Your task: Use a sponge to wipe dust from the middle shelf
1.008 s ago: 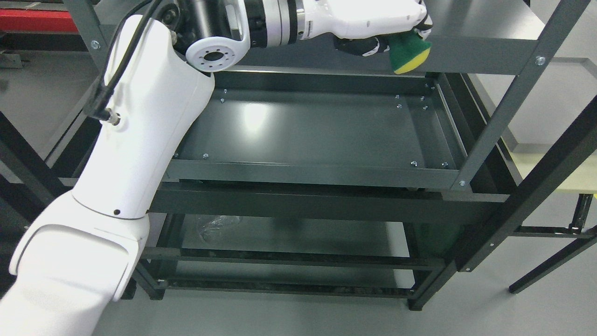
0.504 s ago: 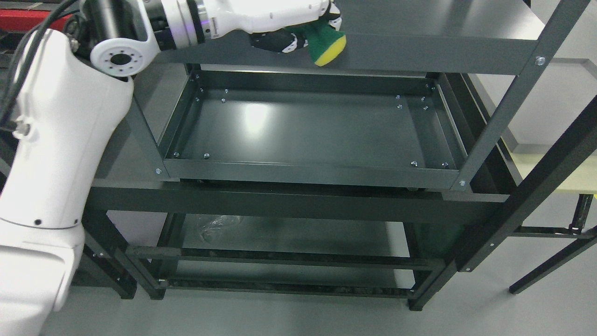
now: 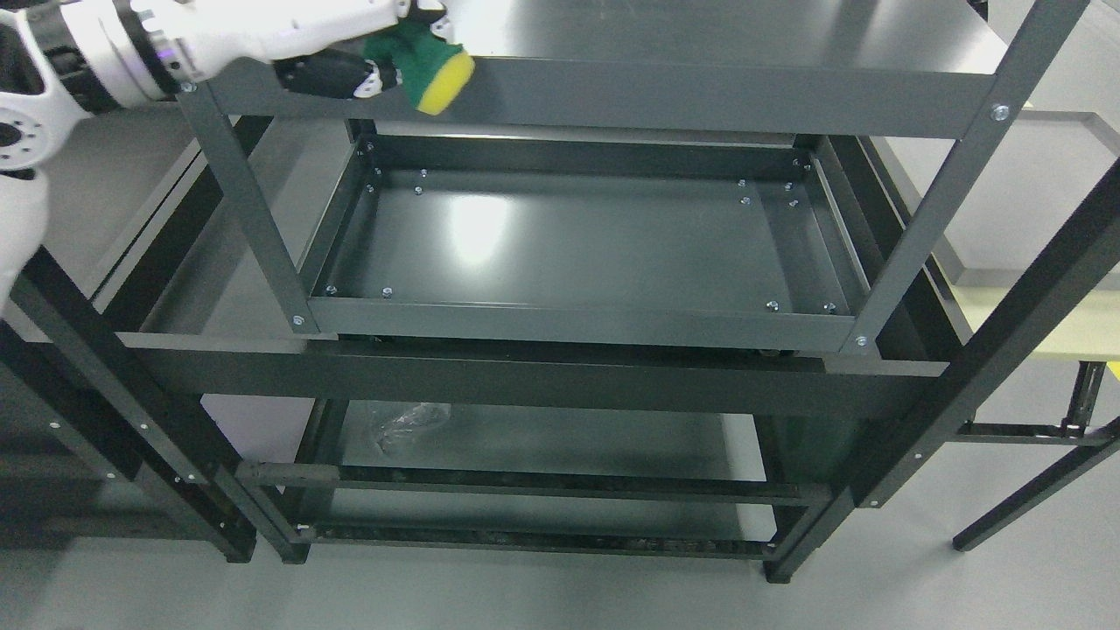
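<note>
My left hand (image 3: 372, 66) comes in from the upper left and is shut on a green and yellow sponge (image 3: 430, 70). The sponge hangs in front of the top shelf's front rail (image 3: 700, 96), near its left end, above the level of the middle shelf. The middle shelf (image 3: 569, 241) is a dark metal tray with a low rim and a bright glare patch at its left centre; nothing lies on it. My right hand is out of view.
The dark metal rack has slanted uprights at the left (image 3: 249, 206) and right (image 3: 927, 219). A crumpled clear plastic bag (image 3: 407, 424) lies on the lower shelf. A pale table (image 3: 1050, 324) stands at the right, on a grey floor.
My left arm has swung far to the left, carrying the sponge from the rail's right end to its left end. The arm no longer covers the shelf's left side.
</note>
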Robot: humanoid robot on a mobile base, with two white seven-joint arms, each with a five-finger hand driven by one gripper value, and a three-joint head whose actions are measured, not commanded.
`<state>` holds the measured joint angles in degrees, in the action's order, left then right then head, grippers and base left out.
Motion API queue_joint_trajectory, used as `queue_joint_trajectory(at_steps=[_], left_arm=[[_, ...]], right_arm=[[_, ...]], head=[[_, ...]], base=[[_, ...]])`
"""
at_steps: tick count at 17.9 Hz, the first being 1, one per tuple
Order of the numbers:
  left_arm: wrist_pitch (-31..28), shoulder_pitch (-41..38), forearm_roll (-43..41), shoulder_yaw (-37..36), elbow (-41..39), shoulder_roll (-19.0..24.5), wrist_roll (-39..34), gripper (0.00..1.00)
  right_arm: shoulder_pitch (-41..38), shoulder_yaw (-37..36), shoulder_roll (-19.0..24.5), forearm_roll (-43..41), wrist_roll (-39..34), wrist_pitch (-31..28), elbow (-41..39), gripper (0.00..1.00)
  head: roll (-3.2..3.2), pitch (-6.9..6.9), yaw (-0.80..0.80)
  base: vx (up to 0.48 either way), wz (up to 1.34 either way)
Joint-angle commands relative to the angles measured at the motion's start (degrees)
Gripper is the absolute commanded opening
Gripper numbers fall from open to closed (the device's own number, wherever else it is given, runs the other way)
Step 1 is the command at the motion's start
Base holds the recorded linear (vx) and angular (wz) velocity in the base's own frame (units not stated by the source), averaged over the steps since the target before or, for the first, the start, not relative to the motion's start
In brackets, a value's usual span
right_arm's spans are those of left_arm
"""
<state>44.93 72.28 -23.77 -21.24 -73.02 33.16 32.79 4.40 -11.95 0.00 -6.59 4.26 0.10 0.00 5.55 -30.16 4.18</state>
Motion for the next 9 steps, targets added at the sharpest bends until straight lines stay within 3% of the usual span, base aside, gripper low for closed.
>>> queue_joint_trajectory(at_steps=[1,4,9], left_arm=[[0.07,-1.18,5.58,0.86,-2.13,17.29,-0.01,0.0],[0.07,-2.31,4.62,0.59,-1.7,13.35,0.17,0.0],[0.07,-0.14,-5.04,0.94,5.32,-5.43,0.17,0.0]], right_arm=[[0.08,0.0,-1.0,0.0,-0.13,-4.14,-1.0,1.0],[0.08,0.0,-1.0,0.0,-0.13,-4.23,-1.0,1.0],[-0.01,0.0,-1.0,0.0,-0.13,-4.14,-1.0,1.0]], head=[[0.0,0.0,0.0],[0.0,0.0,0.0],[0.0,0.0,0.0]], base=[[0.0,0.0],[0.0,0.0],[-0.006,0.01]])
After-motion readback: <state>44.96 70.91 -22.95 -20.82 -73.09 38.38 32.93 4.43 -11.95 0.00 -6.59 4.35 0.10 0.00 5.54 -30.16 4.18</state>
